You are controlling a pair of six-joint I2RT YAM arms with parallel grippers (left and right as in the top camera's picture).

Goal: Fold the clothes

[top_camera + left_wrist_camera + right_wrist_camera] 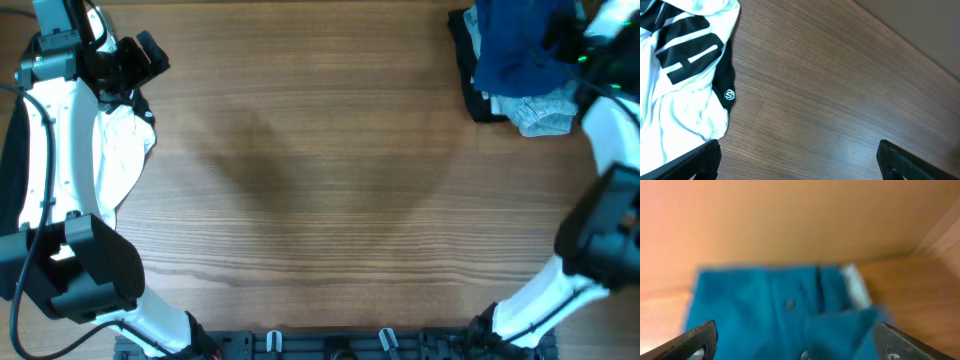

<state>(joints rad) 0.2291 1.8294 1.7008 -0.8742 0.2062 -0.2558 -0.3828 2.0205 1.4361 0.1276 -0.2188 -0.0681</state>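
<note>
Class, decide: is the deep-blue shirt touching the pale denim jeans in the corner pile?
Touching. The overhead view shows the deep-blue shirt draped over the pale denim jeans in one pile, its edge overlapping them with no table showing between.

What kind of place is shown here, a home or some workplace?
Probably a robot test bench, not a home: a left arm and right arm stand at one wooden table, with a blue shirt and white top heaped at its edges.

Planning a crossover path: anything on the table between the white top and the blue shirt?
Nothing. The overhead view shows only bare wooden table between the white top and the blue shirt.
</note>
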